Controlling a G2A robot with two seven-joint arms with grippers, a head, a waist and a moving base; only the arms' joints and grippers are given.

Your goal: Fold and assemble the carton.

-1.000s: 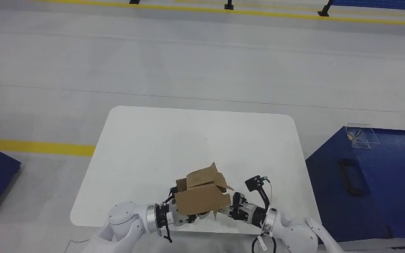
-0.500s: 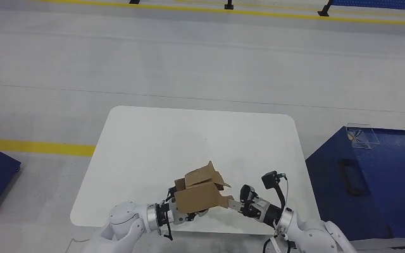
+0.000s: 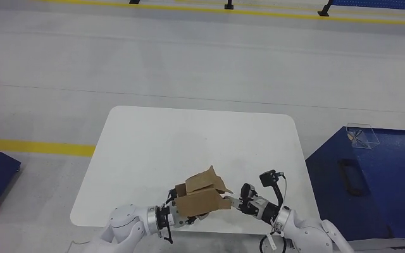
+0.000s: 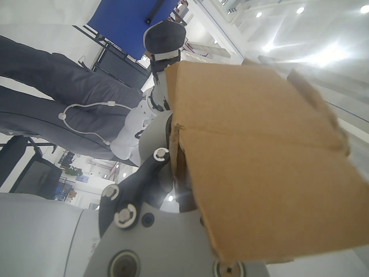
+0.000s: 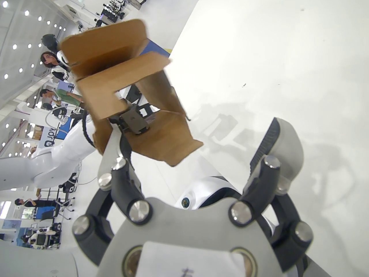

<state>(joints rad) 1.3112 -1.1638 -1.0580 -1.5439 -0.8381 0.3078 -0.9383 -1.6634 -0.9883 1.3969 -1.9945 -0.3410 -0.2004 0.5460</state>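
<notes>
- The brown carton (image 3: 201, 193) is up in the air, over the near edge of the white counter (image 3: 190, 136).
- Its flaps (image 5: 170, 142) stick out and are not folded shut.
- The left jaws are closed on one wall of the carton.
- The right jaws are wide open, just beside the carton.
- One finger (image 5: 111, 148) is by a flap; I cannot tell if it touches.

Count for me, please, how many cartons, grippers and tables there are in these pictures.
Cartons: 1, the carton
Grippers: 2, the left gripper and the right gripper
Tables: 1, the table
Total: 4
</notes>
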